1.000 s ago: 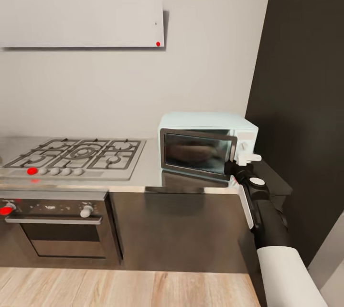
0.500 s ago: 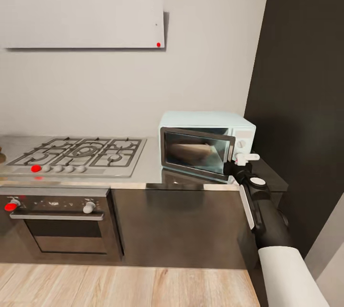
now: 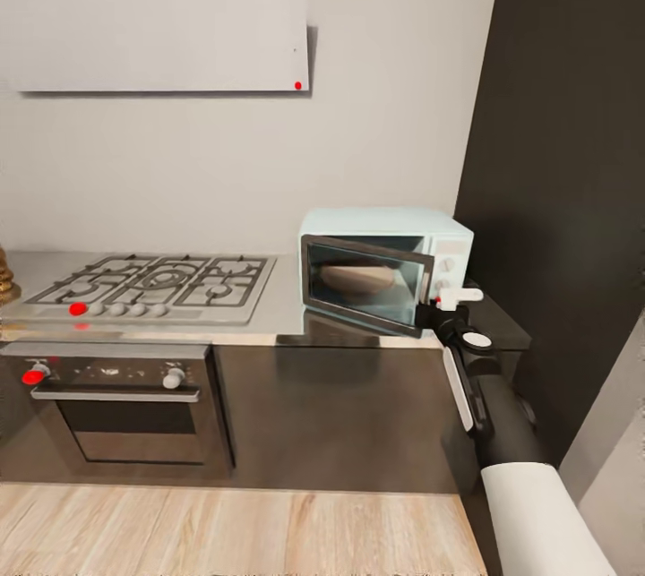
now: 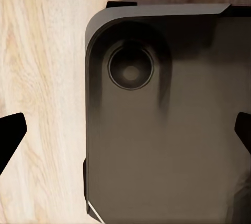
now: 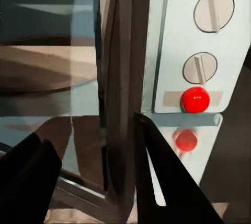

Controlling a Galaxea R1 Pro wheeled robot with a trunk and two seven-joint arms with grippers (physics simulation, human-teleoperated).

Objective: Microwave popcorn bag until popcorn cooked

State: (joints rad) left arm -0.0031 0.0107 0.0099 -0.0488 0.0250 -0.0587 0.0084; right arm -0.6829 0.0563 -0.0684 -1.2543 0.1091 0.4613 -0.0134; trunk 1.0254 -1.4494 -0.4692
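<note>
- While we are comparing this moment with the second before it, the microwave [image 3: 385, 267] door [image 3: 363, 285] is standing wider ajar; its free edge is swinging out from the pale blue body, and the whole head view is shifting too, so our camera is moving as well.
- We are judging this as the door-opening step; the cavity is being exposed, so the bag can go in once fetched.
- Our right gripper [image 3: 439, 312] is sitting at the door's free edge; in the right wrist view its two dark fingers [image 5: 157, 177] are straddling that edge, one on each side; whether they are actually pinching it we cannot tell.
- The right wrist view is showing what the head view is blurring: two round knobs [image 5: 213, 11] and a red dot [image 5: 195, 99] on the white panel.
- Our left gripper [image 4: 125, 135] is hanging with fingers spread apart over a dark base [image 4: 167, 119] and wood floor [image 4: 42, 78].
- The popcorn bag is not something we are identifying with confidence; a brownish shape [image 3: 356, 276] is showing through the glass.
</note>
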